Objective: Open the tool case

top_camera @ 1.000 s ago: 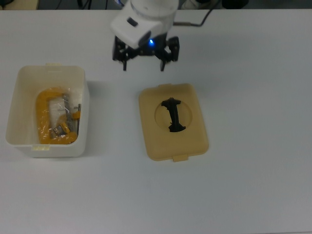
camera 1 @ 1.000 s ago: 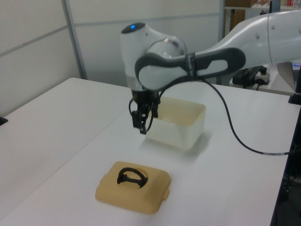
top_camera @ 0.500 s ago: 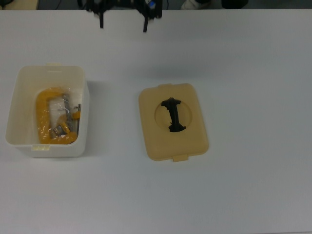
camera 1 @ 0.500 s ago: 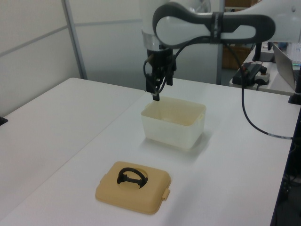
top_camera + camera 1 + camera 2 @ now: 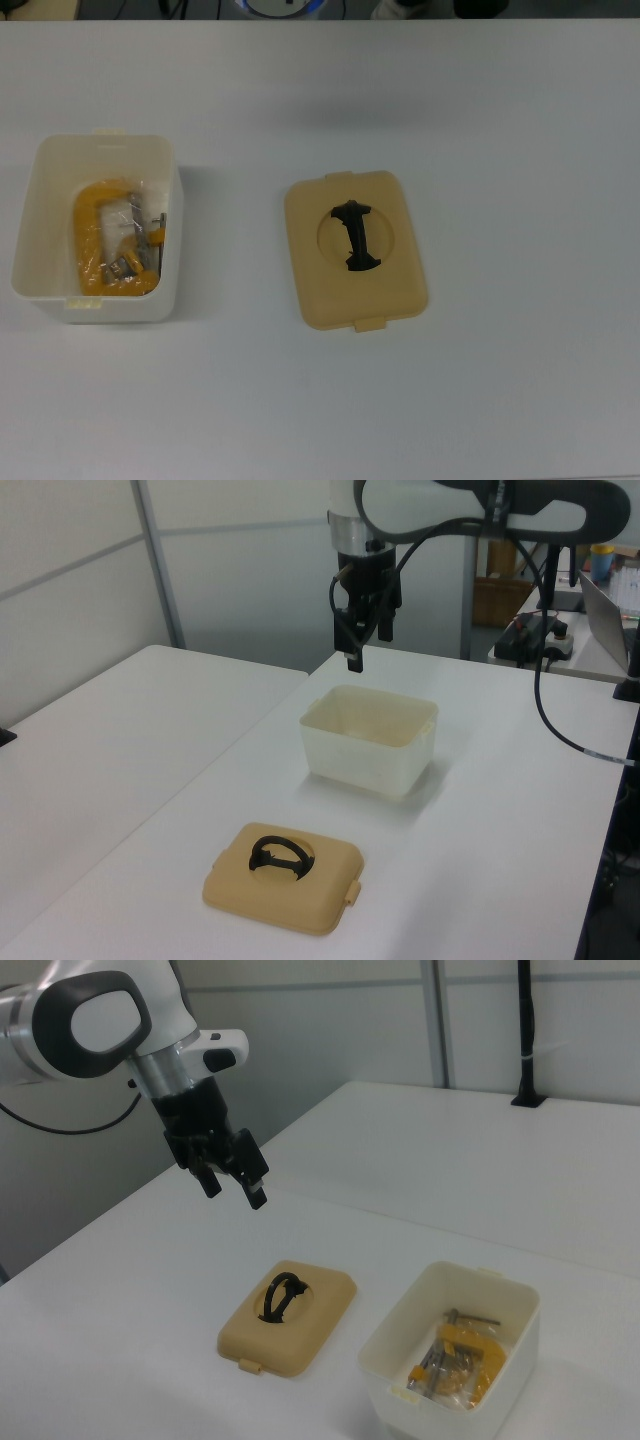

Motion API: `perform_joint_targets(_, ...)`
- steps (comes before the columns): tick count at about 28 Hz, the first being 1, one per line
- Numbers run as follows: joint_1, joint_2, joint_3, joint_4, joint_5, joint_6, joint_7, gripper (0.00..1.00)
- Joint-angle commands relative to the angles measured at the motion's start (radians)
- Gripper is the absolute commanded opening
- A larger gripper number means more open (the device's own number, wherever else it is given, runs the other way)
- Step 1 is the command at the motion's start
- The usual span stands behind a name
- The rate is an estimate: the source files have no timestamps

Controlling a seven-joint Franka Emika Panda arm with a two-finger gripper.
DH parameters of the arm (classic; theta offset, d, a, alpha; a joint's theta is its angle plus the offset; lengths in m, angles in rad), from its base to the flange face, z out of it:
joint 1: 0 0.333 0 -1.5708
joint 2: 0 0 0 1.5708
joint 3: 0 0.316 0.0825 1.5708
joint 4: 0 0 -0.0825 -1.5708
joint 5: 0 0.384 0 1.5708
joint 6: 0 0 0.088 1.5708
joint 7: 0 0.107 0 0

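The white worktop (image 5: 520, 380) fills every view, and over its far edge in the left view the arm (image 5: 470, 502) reaches across, white with a dark band. The case (image 5: 95, 230), a white open-topped box, stands at the top view's left; inside it lies a yellow clamp-like tool (image 5: 100, 235) with small grey metal pieces in a clear bag (image 5: 128, 235), packed toward the middle and the side nearer the top view's bottom. The lid (image 5: 355, 250) is off and lies flat on the worktop at the top view's centre, well apart from the box, tan-yellow, with its black handle (image 5: 356, 236) standing up in the round recess and a small tab on each short edge. The pincer (image 5: 228, 1182) hangs in the air well above the worktop, its two black fingers parted and holding nothing; in the left view (image 5: 362, 630) it sits above the far rim of the box, and in the right view it is up and toward the right view's left of the lid. A second ago it hovered low just beyond the lid in the top view; it has since risen and drawn back until only a sliver of the arm shows at the top view's upper edge. Box, contents and lid have not shifted. No writing can be read on any of them.
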Motion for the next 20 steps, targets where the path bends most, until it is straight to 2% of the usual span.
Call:
perform_joint_targets(1,-0.031,-0.02,-0.042,-0.039,0.058,0.01,-0.07,1.0)
perform_joint_targets(5,-0.031,-0.017,-0.083,-0.071,0.13,0.084,-0.079,1.0)
perform_joint_targets(14,-0.032,0.003,-0.086,-0.103,0.13,0.099,-0.088,1.0)
perform_joint_targets(20,-0.032,0.011,-0.086,-0.099,0.127,0.096,-0.088,1.0)
